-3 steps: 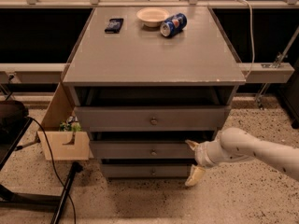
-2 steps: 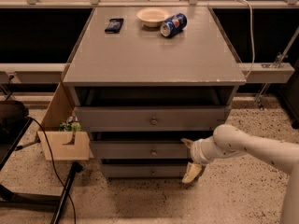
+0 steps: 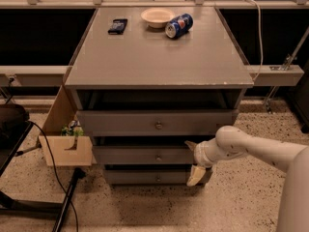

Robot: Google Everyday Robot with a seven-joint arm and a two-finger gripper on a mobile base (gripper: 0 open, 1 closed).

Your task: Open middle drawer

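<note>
The middle drawer [image 3: 130,155] is the central of three grey fronts in the cabinet, with a small round knob [image 3: 158,157]. It looks pushed in, about level with the lowest front. My gripper [image 3: 192,159] is at the right part of this drawer's front, a little right of the knob. Its fingers are spread, one fingertip [image 3: 189,144] by the drawer's upper edge and the other [image 3: 195,176] down over the lowest drawer. It holds nothing. The white arm [image 3: 251,149] comes in from the right.
The top drawer [image 3: 120,123] and lowest drawer [image 3: 140,177] have their own knobs. On the cabinet top [image 3: 159,57] lie a bowl [image 3: 157,17], a blue can [image 3: 179,25] and a dark phone [image 3: 118,26]. A wooden box [image 3: 65,149] and cables stand on the floor at left.
My gripper has moved left along the middle drawer's front, closer to the knob. The drawers have not moved.
</note>
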